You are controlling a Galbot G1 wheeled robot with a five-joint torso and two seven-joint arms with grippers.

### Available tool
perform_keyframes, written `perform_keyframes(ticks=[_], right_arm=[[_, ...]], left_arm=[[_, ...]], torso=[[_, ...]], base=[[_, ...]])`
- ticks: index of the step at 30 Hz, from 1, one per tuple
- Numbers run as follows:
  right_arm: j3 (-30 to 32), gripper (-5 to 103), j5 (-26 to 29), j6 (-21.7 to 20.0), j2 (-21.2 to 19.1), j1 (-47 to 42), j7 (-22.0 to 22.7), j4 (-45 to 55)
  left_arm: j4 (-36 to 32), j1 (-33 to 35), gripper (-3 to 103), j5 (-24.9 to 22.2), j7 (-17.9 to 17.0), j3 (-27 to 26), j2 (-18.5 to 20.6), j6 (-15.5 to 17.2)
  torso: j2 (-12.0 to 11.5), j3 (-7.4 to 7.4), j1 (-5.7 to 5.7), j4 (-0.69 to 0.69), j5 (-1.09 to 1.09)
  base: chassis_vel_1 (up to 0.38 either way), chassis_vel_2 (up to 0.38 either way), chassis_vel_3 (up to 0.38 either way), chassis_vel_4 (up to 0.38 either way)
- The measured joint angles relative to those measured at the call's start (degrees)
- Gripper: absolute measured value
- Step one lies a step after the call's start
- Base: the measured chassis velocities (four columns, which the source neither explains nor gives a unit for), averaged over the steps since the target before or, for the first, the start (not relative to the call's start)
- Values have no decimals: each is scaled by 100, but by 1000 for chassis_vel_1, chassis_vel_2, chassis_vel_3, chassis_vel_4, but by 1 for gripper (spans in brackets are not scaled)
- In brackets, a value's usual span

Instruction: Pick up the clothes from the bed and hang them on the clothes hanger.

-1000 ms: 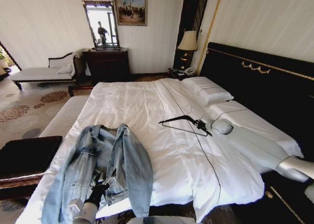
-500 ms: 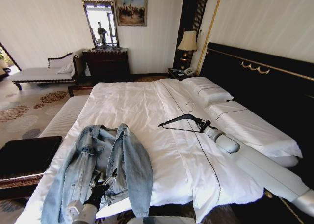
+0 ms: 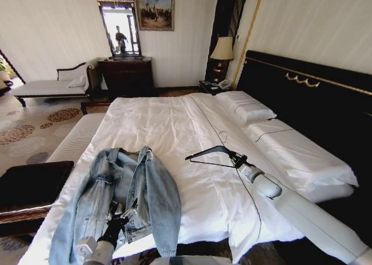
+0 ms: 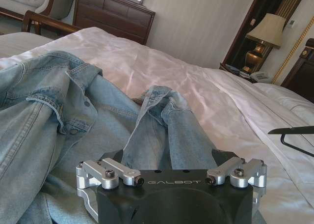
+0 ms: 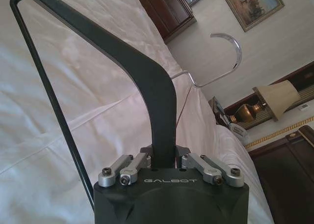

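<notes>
Two pincers in play, one garment, one hanger. Far left, near the foot of the bed (image 3: 168, 120): left pincer (image 3: 119, 217) over the lower part of the denim jacket (image 3: 133, 183), clear of the cloth; wide open. Jacket spread on the white sheet, collar away from the robot, front open, sleeves trailing toward the near edge, not lifted. Further right, well apart from the jacket: clothes hanger (image 3: 209, 150) held up clear of the sheet, silver hook on the side toward the pillows. At its right end, right pincer (image 3: 237, 158) clamped tight on one black shoulder arm; in the right wrist view the bar runs straight out from between the jaws. Judged as the bringing-together step: hanger in hand, jacket not yet taken. Next calls for carrying the hanger's free end across to the collar and opening up a shoulder of the jacket so the bar can slide inside, without dragging the sheet along.
</notes>
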Motion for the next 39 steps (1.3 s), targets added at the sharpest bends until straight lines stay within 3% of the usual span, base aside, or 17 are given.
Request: perform_keyframes(ticks=[19, 28, 39], right_arm=[[278, 21, -43, 40, 137, -248, 92, 141], [374, 21, -50, -3, 148, -393, 132, 334], [474, 21, -49, -35, 145, -501, 176, 453]], left_arm=[[-64, -76, 100, -10, -73, -9, 53, 120], [-45, -76, 100, -9, -74, 12, 1, 121], [-94, -21, 100, 60, -76, 20, -53, 121]], torso=[[0, 0, 0, 2, -3], [-1, 1, 1, -2, 5], [-1, 0, 0, 1, -1]], base=[[162, 159, -151, -151], [20, 18, -23, -15], [27, 25, -20, -25]])
